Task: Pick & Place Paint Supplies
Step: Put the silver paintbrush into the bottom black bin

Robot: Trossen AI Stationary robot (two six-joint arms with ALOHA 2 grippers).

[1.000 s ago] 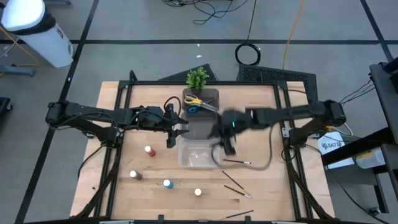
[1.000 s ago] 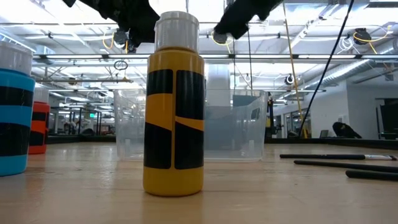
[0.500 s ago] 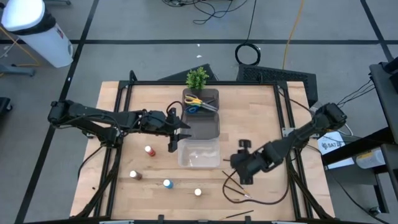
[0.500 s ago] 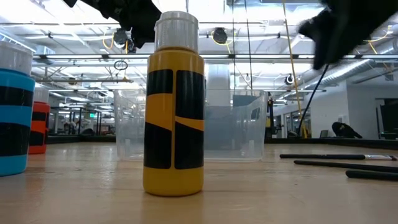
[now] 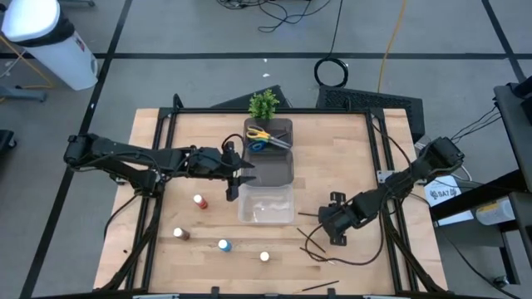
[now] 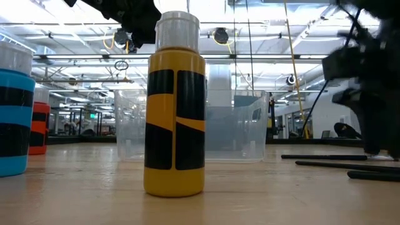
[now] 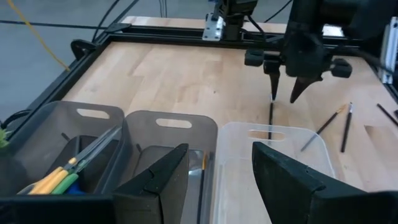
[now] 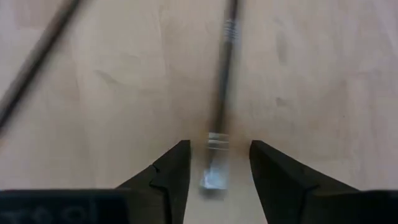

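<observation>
a pale wooden table (image 5: 199,141) fills the centre of the high view, ringed by a black frame on a grey floor with cables; a white bin (image 5: 51,41) stands at upper left. in the low view an open hall with ceiling lights lies behind. a small potted plant (image 5: 263,103) sits at the table's top edge, above a dark bin (image 5: 269,135) holding scissors (image 5: 261,137); a clear bin (image 5: 266,204) lies below. four paint bottles (image 5: 199,201) stand at lower left. the left gripper (image 5: 236,173) hangs open left of the bins, holding nothing. the right gripper (image 8: 214,165) is lower right, jaws apart astride a paintbrush (image 8: 222,87), not closed on it. other brushes (image 7: 323,127) lie nearby.
</observation>
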